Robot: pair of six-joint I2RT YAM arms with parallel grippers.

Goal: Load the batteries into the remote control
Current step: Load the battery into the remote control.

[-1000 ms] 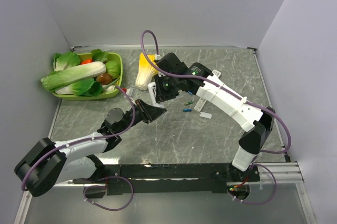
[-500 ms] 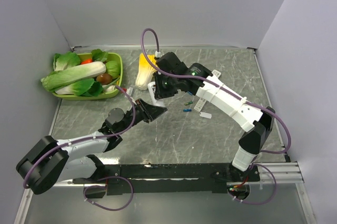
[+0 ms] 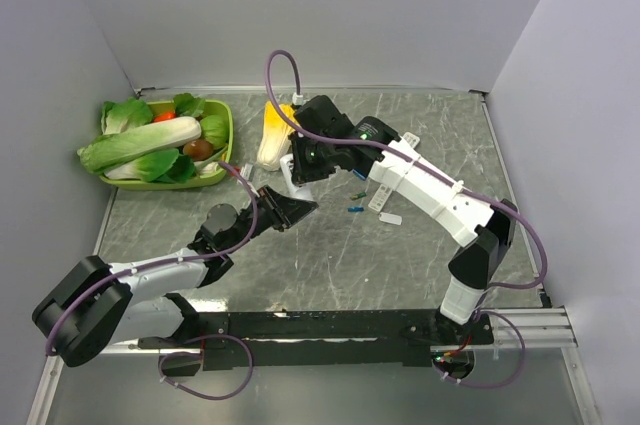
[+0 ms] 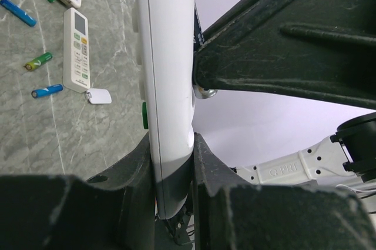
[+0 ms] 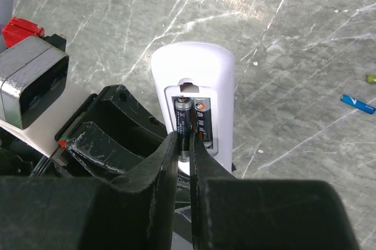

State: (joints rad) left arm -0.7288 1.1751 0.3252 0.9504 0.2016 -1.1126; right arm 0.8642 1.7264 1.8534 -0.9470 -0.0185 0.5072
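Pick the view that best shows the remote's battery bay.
Right wrist: it looks straight into the open bay, two batteries inside. Left wrist shows only the remote's edge; top view, the right arm hides the bay.

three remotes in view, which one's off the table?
The remote clamped in the left gripper, its open bay holding two batteries. The other two remotes lie buttons-up on the table.

Left arm stretched low and forward from its base, left gripper (image 3: 285, 209) clamped on the remote control (image 4: 170, 85). Right arm arcs over toward the left arm, wrist pitched down. Right gripper (image 5: 184, 139) is nearly closed, tips pinching a battery (image 5: 182, 115).
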